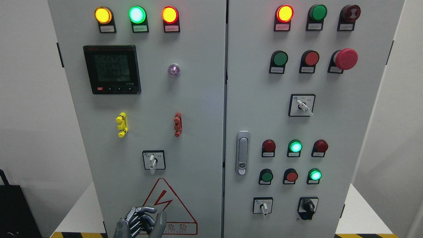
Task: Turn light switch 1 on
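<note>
Light switch 1, taken here to be the small white-handled rotary selector on a black-framed square plate [153,161] low on the left door of the grey steel control cabinet [198,99]; its label is too small to read, so this identification is a judgement from its nearness to the hand. The handle points straight down. The left hand [140,221], grey and metallic with jointed fingers, shows at the bottom edge in front of the red triangular hazard sign [175,205], below the selector and apart from it; its fingers are loosely curled and grasp nothing. The right hand is not in view. Three round lamps, amber, green and red [137,15], glow along the top of the left door, and the black digital meter [111,69] is lit; none can be tied to the switch. Progress: the task appears to be at its approach stage. Reaching up, grasping the handle and turning it all remain to be done.
</note>
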`<action>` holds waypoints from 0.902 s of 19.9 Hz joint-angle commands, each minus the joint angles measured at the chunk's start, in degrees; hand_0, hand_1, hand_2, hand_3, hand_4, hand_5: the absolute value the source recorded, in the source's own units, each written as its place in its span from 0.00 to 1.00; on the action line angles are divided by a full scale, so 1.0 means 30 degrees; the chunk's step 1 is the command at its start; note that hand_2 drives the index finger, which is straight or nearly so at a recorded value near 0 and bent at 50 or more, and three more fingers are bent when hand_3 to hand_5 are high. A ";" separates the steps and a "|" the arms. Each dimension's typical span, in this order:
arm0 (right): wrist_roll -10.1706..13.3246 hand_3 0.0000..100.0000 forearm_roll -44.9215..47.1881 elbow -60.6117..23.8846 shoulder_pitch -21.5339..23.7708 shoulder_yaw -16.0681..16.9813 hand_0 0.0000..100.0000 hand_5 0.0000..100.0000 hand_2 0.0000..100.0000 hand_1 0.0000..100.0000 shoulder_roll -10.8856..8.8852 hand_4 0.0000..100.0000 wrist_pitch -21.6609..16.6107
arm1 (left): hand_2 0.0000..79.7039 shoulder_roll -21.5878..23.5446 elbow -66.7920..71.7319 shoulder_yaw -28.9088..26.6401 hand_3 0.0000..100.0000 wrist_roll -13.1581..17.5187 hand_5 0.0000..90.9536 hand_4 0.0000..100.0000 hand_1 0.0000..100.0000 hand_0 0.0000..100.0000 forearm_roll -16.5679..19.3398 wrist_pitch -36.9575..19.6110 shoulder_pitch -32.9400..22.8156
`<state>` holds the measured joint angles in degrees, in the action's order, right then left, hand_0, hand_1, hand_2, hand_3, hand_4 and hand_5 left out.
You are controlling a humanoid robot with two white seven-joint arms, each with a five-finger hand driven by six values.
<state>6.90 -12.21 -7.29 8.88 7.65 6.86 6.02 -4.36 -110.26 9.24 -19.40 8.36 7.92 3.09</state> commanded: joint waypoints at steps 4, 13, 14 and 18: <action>-0.0013 0.00 -0.0003 0.0000 0.0000 0.0000 0.05 0.00 0.00 0.00 0.0000 0.00 -0.0015 | 0.67 -0.0656 -0.0132 0.0115 0.85 -0.0212 0.85 0.88 0.56 0.01 0.0407 0.0991 0.0875; -0.0013 0.00 -0.0003 0.0000 0.0000 0.0000 0.05 0.00 0.00 0.00 0.0000 0.00 -0.0015 | 0.67 -0.0715 -0.0161 0.0144 0.86 -0.1649 0.87 0.89 0.57 0.00 0.0525 0.1696 0.1315; -0.0013 0.00 0.0026 0.0000 0.0000 0.0000 0.05 0.00 0.00 0.00 0.0000 0.00 -0.0015 | 0.67 -0.0744 -0.0132 0.0144 0.87 -0.1678 0.87 0.89 0.57 0.00 0.0584 0.1696 0.1344; -0.0013 0.00 -0.0003 0.0000 0.0000 0.0000 0.05 0.00 0.00 0.00 0.0000 0.00 -0.0015 | 0.67 -0.0744 -0.0103 0.0144 0.86 -0.1678 0.87 0.89 0.57 0.00 0.0905 0.1755 0.1548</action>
<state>6.89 -12.21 -7.29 8.88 7.65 6.86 6.02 -6.09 -110.60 9.56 -24.30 10.13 13.00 6.96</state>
